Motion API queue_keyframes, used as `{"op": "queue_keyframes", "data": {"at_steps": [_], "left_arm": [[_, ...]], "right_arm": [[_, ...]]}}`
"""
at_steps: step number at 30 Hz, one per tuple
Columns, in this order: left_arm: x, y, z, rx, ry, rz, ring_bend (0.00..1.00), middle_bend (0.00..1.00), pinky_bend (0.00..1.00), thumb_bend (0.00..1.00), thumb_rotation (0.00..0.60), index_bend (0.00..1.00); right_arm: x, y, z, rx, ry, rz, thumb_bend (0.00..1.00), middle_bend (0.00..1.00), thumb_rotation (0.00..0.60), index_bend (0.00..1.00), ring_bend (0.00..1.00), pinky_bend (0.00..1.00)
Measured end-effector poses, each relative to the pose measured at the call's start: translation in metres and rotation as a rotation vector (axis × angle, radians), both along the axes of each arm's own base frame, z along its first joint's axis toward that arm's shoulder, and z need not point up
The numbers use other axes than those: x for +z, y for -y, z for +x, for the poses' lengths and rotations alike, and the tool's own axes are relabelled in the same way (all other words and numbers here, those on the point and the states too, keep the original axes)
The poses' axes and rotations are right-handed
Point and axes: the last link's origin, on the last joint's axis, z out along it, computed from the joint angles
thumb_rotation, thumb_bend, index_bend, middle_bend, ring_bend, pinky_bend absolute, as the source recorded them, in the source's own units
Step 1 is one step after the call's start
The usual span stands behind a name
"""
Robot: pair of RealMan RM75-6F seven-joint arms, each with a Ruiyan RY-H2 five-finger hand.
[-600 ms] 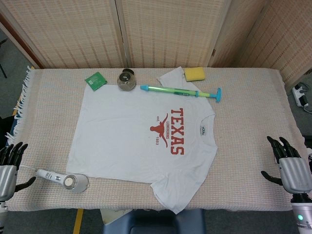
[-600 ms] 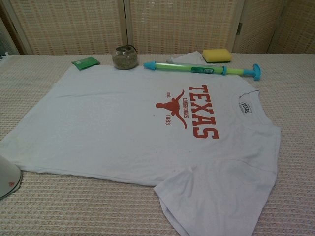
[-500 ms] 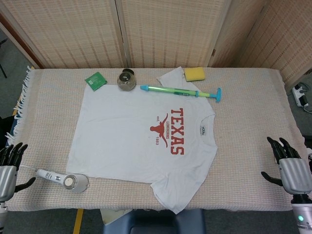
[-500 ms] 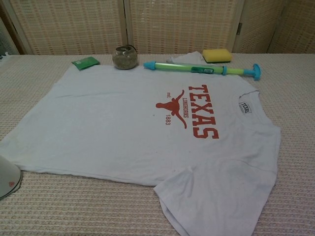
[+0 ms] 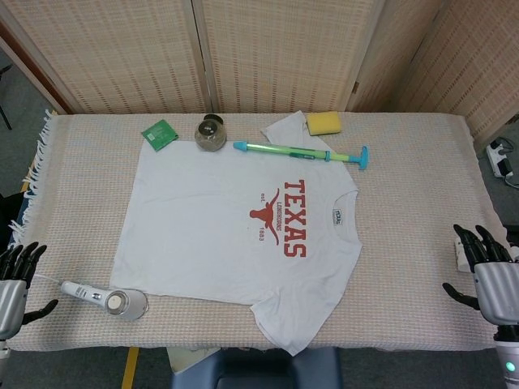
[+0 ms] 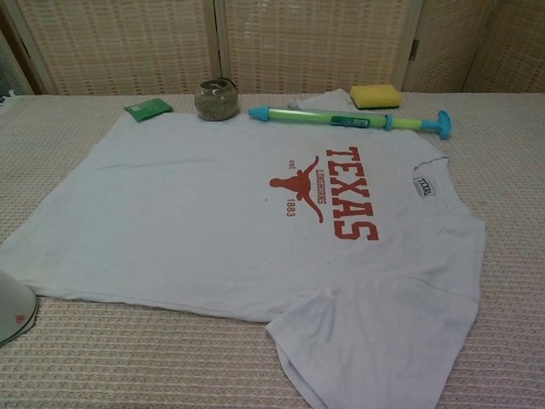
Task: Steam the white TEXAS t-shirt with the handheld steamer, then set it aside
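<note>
Both hands empty, fingers spread: left hand (image 5: 11, 279), right hand (image 5: 489, 275). Steamer (image 5: 105, 298) at shirt's (image 5: 219, 227) 8 o'clock; left hand should grasp handle, head clear.

White t-shirt (image 5: 219, 235), red TEXAS print (image 5: 293, 229)

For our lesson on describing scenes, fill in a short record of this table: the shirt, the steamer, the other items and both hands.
shirt: white TEXAS t-shirt spread flat on the woven beige tablecloth
steamer: white handheld steamer lying at the near left edge, not held
at shirt's far side: green packet, round glass jar, green and blue pump tube, yellow sponge
left hand: empty, fingers apart, beside steamer
right hand: empty, fingers apart
</note>
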Motion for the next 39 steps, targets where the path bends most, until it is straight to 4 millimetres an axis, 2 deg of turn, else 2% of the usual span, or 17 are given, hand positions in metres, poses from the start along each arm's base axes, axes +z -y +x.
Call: {"op": "queue_keyframes", "data": {"at_steps": [7, 20, 32, 39], "left_arm": [[-0.017, -0.003, -0.001, -0.007, -0.005, -0.095, 0.08, 0.13, 0.12, 0.13, 0.600, 0.15], [-0.048, -0.015, -0.009, 0.026, -0.025, -0.208, 0.12, 0.18, 0.14, 0.16, 0.600, 0.20], [-0.070, -0.030, -0.013, -0.012, 0.021, -0.221, 0.25, 0.36, 0.21, 0.22, 0.600, 0.38], [-0.083, -0.036, -0.012, -0.054, 0.052, -0.217, 0.42, 0.55, 0.28, 0.29, 0.600, 0.54]], "right_arm": [[0.004, 0.003, 0.006, 0.010, -0.011, 0.004, 0.01, 0.14, 0.600, 0.00, 0.06, 0.21], [0.006, -0.001, 0.002, -0.002, -0.003, 0.001, 0.01, 0.14, 0.600, 0.00, 0.06, 0.21], [0.006, -0.005, 0.001, -0.009, 0.001, 0.000, 0.01, 0.14, 0.600, 0.00, 0.06, 0.21], [0.006, -0.007, 0.000, -0.019, 0.002, -0.001, 0.01, 0.14, 0.600, 0.00, 0.06, 0.21]]}}
